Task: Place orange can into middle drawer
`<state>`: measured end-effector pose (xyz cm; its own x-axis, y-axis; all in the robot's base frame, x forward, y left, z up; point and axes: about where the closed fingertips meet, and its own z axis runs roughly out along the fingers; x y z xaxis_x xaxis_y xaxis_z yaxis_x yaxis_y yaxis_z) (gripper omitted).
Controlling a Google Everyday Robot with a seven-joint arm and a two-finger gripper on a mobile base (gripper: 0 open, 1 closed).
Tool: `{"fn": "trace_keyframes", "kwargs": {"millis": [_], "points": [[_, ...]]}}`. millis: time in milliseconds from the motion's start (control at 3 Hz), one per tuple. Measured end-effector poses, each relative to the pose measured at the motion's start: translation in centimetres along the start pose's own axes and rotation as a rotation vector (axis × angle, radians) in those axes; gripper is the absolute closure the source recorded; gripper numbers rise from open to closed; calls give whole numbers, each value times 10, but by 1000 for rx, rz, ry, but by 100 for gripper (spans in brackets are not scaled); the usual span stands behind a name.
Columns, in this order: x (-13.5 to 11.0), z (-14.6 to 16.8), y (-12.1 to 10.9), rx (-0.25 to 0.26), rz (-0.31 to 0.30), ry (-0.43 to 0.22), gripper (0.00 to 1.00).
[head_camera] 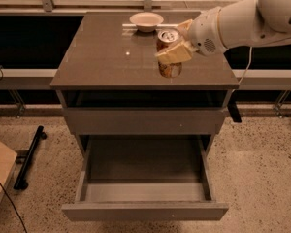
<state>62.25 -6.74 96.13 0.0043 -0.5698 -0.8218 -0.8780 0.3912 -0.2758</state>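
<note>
The orange can (169, 68) is upright in my gripper (172, 45), just above the front right part of the grey-brown cabinet top (106, 57). The tan fingers (176, 55) are shut around the can's upper half, with its silver top showing above them. The white arm reaches in from the upper right. The middle drawer (145, 210) stands pulled open low at the front of the cabinet, its light grey floor bare. It lies below and in front of the can.
A white bowl (146, 20) sits at the back of the cabinet top. The shut upper drawer front (145, 121) is above the open drawer. A black bar (29, 157) and a cardboard piece (0, 176) lie on the speckled floor at left.
</note>
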Motion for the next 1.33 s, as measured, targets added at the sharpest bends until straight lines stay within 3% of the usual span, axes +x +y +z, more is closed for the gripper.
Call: {"fn": "trace_keyframes", "kwargs": {"millis": [667,1000,1333], "points": [[20,24,78,-193,1,-115,100],[44,40,117,-244,11,-165,100],[71,59,141,-254,29,-191,100]]}}
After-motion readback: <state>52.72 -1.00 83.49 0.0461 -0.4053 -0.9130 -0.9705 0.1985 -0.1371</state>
